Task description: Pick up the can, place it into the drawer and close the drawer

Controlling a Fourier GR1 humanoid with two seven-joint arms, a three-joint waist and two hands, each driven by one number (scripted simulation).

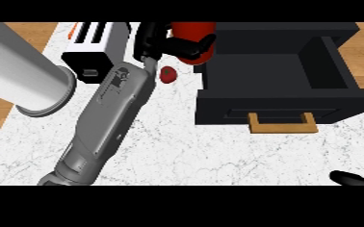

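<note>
The red can (pixel 192 31) is at the top of the head view, just left of the black drawer unit's far left corner. My left hand (pixel 152 40) is open at it, with black fingers spread across its lower part, and the grey forearm runs down to the lower left. The drawer (pixel 256 72) stands pulled open towards me, its dark inside showing nothing in it. Its wooden handle (pixel 282 123) is on the near front. Only a black tip of my right hand (pixel 348 178) shows at the lower right edge.
A small red fruit (pixel 168 74) lies on the white marble counter (pixel 213 154) under the can, beside my wrist. A white and black toaster (pixel 91 48) stands at the back left. A large pale grey cylinder (pixel 28 77) fills the left edge.
</note>
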